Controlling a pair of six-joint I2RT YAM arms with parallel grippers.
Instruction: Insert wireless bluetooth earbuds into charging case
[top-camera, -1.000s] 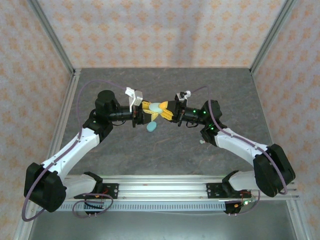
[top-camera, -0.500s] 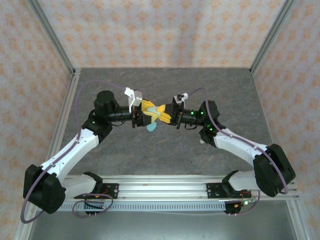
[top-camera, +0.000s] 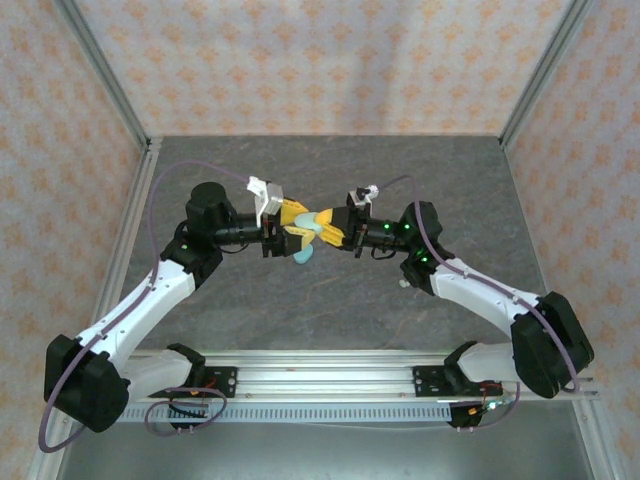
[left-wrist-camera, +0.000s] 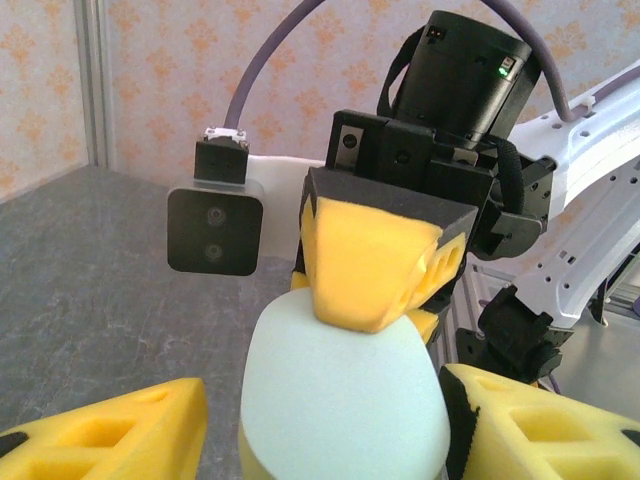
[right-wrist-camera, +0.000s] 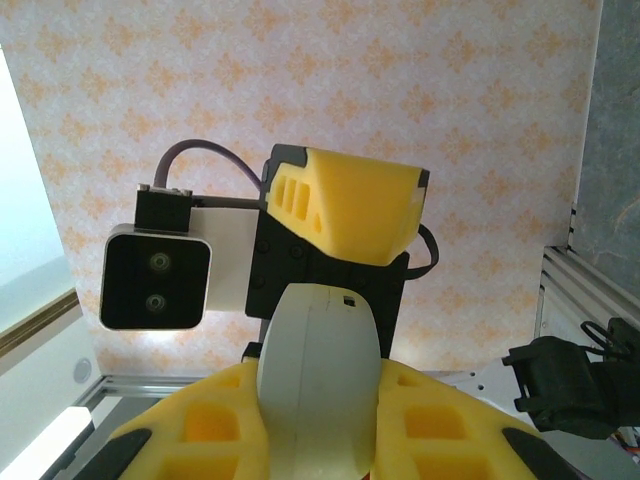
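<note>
Right claw (top-camera: 330, 226) and left claw (top-camera: 296, 224) meet nose to nose above the middle of the grey tabletop (top-camera: 330, 170), with the pale mint charging case (top-camera: 312, 228) between them, held up off the surface.

The right claw is closed on the case. In its own wrist view the rounded oval shell (right-wrist-camera: 318, 370) sits clamped between its two yellow fingers (right-wrist-camera: 205, 425), with a thin seam line running down the shell. From the left wrist camera, one of those yellow fingers (left-wrist-camera: 370, 260) is seen pressed onto the far end of the case (left-wrist-camera: 345, 400).

The left claw stands partly open around the near end of the case. One of its yellow fingers (left-wrist-camera: 110, 430) is clearly apart from the shell, with bare tabletop showing in the gap. The dark pad of the other finger (left-wrist-camera: 545, 425) lies right at the case's flank, and whether it touches cannot be told.

Just below the two claws in the top view there is a second pale blue oval (top-camera: 303, 254). Whether it lies on the tabletop or belongs to the held case cannot be told.

A tiny pale piece (top-camera: 402, 283), earbud-sized, lies on the tabletop just beside the right arm, well apart from the case. It is too small to make out further.
</note>
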